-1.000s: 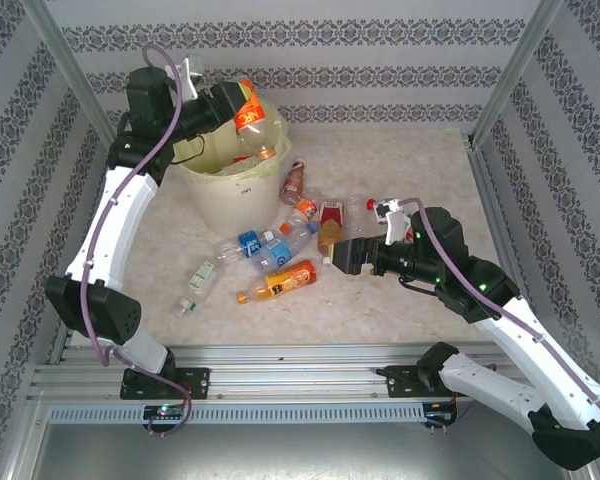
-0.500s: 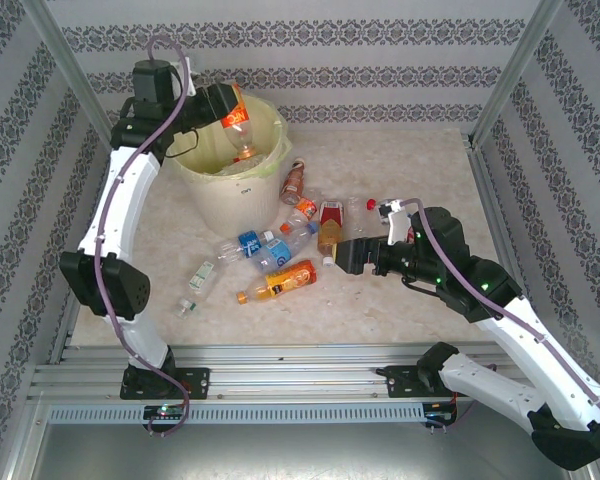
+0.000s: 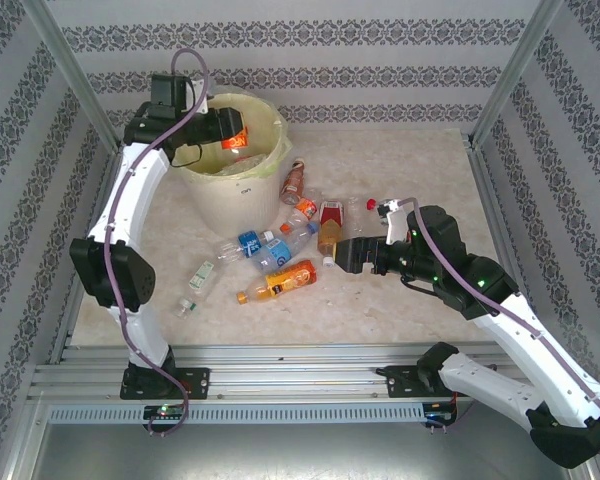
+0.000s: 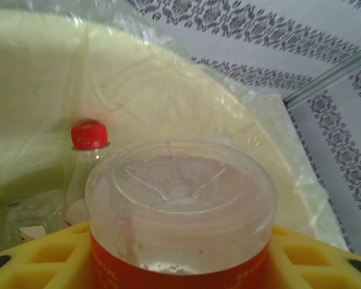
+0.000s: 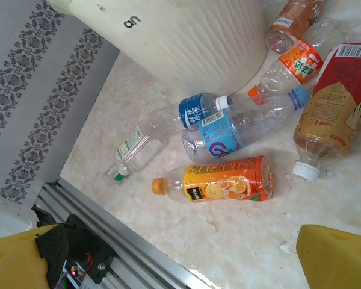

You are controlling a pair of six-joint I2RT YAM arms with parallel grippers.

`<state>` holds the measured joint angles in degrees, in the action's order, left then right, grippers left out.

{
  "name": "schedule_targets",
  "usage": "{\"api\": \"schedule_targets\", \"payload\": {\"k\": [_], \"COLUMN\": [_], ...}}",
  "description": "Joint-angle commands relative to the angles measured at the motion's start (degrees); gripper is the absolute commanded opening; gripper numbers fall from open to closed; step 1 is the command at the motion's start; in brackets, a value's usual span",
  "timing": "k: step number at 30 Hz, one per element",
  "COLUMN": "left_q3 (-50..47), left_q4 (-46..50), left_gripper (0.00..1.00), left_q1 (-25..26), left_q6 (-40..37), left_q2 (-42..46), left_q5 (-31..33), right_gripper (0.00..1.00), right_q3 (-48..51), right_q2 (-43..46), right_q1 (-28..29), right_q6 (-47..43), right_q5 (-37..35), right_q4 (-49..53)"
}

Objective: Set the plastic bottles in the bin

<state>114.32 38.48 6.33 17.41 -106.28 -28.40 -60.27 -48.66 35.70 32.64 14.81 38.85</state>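
The left gripper [image 3: 230, 129] is hanging over the far-left part of the bin [image 3: 232, 203], and it is clamping a red-labelled bottle [image 3: 237, 137] between its yellow pads [image 4: 304, 256]. In the left wrist view this bottle's clear base [image 4: 177, 195] is facing the camera and its neck is pointing down into the lined bin, where a red-capped bottle [image 4: 88, 150] is standing against the bag. The bin is sitting at the far left of the table [image 3: 420, 170]. The right gripper [image 3: 337, 256] is hovering high near the middle of the table with its jaws spread wide and nothing between them. Just to its left the loose plastic bottles are lying in a cluster on the table, to the right of and nearer than the bin. An orange-labelled bottle [image 3: 283, 281] is lying nearest, on its side. Two blue-labelled bottles [image 5: 207, 123] are lying just beyond it. A red-labelled bottle with a white cap [image 5: 331, 105] is lying to their right. A small green-and-white bottle [image 3: 197, 279] is lying apart on the left. A brownish bottle [image 3: 293, 181] is resting close beside the bin's right wall, and an orange-and-white labelled one [image 5: 298, 60] is lying just on its near side.
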Motion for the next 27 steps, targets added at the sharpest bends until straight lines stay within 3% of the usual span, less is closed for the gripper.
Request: {"api": "schedule_targets", "payload": {"k": [1, 13, 17, 27], "left_q3": [1.17, 5.65, 5.82, 8.34], "left_q4": [4.2, 12.67, 12.58, 13.22], "left_gripper": [0.54, 0.6, 0.67, 0.82], "left_q1": [1.9, 4.76, 4.9, 4.88], "left_q6": [-4.37, -8.97, -8.23, -6.08], "left_q2": [-1.77, -7.01, -7.19, -5.02], "left_q5": [1.33, 2.0, 1.25, 1.05], "right_gripper": [0.98, 0.97, 0.96, 0.95], "right_q3": [-0.37, -0.07, 0.29, 2.27], "right_q2": [-0.11, -0.19, -0.16, 0.65], "right_q1": [-0.64, -1.73, -2.26, -3.18], "right_q6": [-0.56, -1.02, -0.37, 0.22], "right_q5": [-0.76, -3.1, -6.34, -6.54], "right_q4": [0.8, 3.28, 4.63, 4.74]}}
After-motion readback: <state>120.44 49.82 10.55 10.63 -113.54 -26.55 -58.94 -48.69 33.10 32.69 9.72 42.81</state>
